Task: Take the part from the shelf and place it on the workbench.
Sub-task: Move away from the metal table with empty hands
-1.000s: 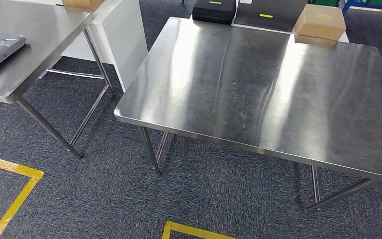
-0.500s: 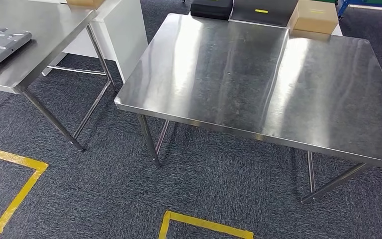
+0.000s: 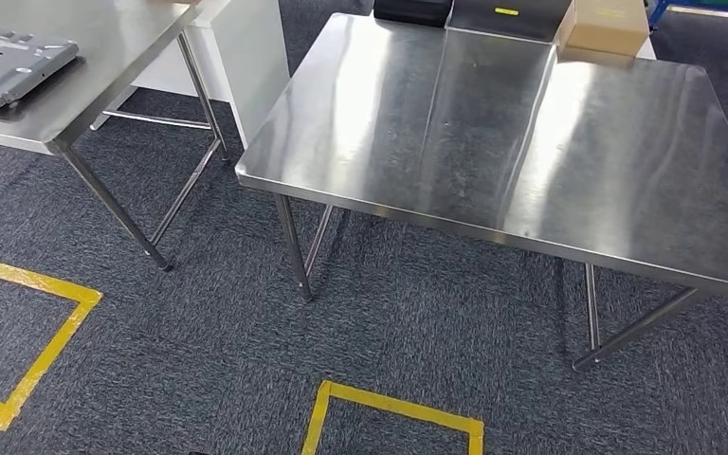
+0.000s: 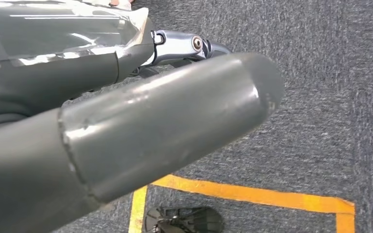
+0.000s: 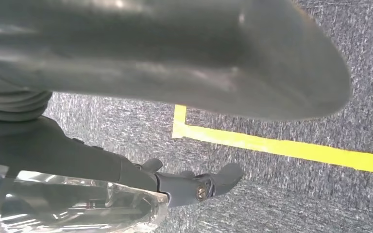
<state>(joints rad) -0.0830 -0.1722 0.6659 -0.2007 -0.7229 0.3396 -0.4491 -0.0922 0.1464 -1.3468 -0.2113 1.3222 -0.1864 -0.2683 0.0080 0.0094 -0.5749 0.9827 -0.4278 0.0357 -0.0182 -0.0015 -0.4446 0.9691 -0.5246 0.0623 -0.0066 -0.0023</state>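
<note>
Where grey carpet spreads: two steel tables (image 3: 531, 142), one metal part (image 3: 9, 62).

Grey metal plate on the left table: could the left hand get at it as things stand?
Probably not yet. The grey metal plate lies on the left table, while the left hand hangs low over the carpet by a yellow tape line; open floor separates robot and table.

Steel workbench (image 3: 531, 142) w/ cardboard box (image 3: 607, 24) at far edge; grey plate (image 3: 5, 62) on left table (image 3: 104, 57).
</note>
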